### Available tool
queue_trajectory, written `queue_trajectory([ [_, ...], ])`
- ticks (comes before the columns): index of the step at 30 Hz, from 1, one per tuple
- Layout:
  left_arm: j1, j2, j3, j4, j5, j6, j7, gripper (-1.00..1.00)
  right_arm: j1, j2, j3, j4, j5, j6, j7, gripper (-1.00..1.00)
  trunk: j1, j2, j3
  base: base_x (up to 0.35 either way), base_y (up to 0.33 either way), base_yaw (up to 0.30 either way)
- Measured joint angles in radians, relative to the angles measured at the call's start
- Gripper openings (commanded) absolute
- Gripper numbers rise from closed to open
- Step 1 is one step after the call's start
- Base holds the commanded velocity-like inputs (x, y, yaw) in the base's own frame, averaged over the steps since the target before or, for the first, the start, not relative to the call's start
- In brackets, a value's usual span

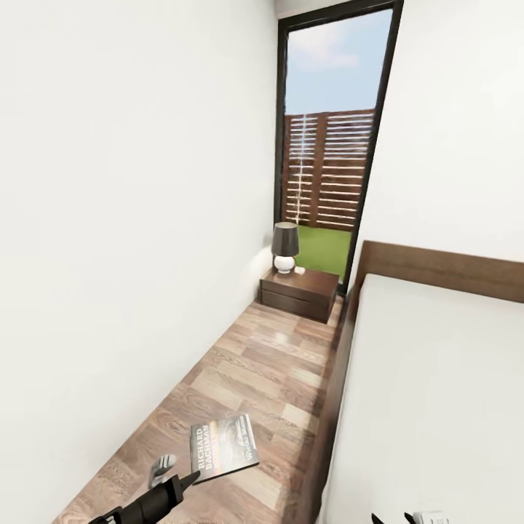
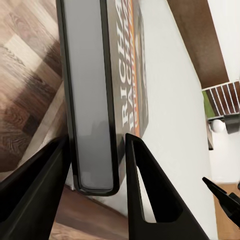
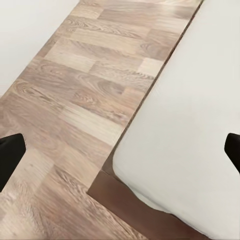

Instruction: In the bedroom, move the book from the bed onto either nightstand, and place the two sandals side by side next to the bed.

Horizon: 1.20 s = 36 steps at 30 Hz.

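My left gripper point(image 1: 182, 482) is shut on the book point(image 1: 223, 447), a thick one with white lettering on a dark band, and holds it over the wood floor beside the bed point(image 1: 437, 393). In the left wrist view the book point(image 2: 90, 90) stands edge-on between both black fingers point(image 2: 142, 185). The nightstand point(image 1: 300, 291) stands at the far end of the aisle, against the bed's headboard. My right gripper point(image 3: 120, 150) is open above the bed's corner point(image 3: 200, 125), with nothing between its fingers. The blue sandals are out of view.
A dark-shaded lamp point(image 1: 284, 247) with a white base stands on the nightstand's left part. A tall dark-framed window point(image 1: 327, 145) rises behind it. A white wall point(image 1: 109, 218) borders the narrow wood-plank aisle point(image 1: 247, 378) on the left.
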Motion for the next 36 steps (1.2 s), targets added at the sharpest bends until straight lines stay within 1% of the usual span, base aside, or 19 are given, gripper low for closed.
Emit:
queue_trajectory([
  [18, 0.000, 0.000, 0.001, 0.000, -0.001, 0.000, 0.000, -1.00, 0.000, 0.000, 0.000, 0.000, 0.000, 0.000, 0.000, 1.00, 0.000, 0.000, 0.000, 0.000, 0.000, 0.278],
  [25, 0.000, 0.000, 0.004, 0.000, 0.000, 0.000, -0.001, -1.00, 0.000, 0.000, 0.000, 0.000, 0.000, 0.000, 0.000, 1.00, 0.000, 0.000, 0.000, 0.000, 0.038, 0.043],
  [36, 0.000, 0.000, 0.003, 0.000, -0.001, 0.001, -0.002, -1.00, 0.000, 0.000, 0.000, 0.000, 0.000, 0.001, 0.000, 1.00, 0.000, 0.000, 0.000, 0.000, 0.242, 0.002],
])
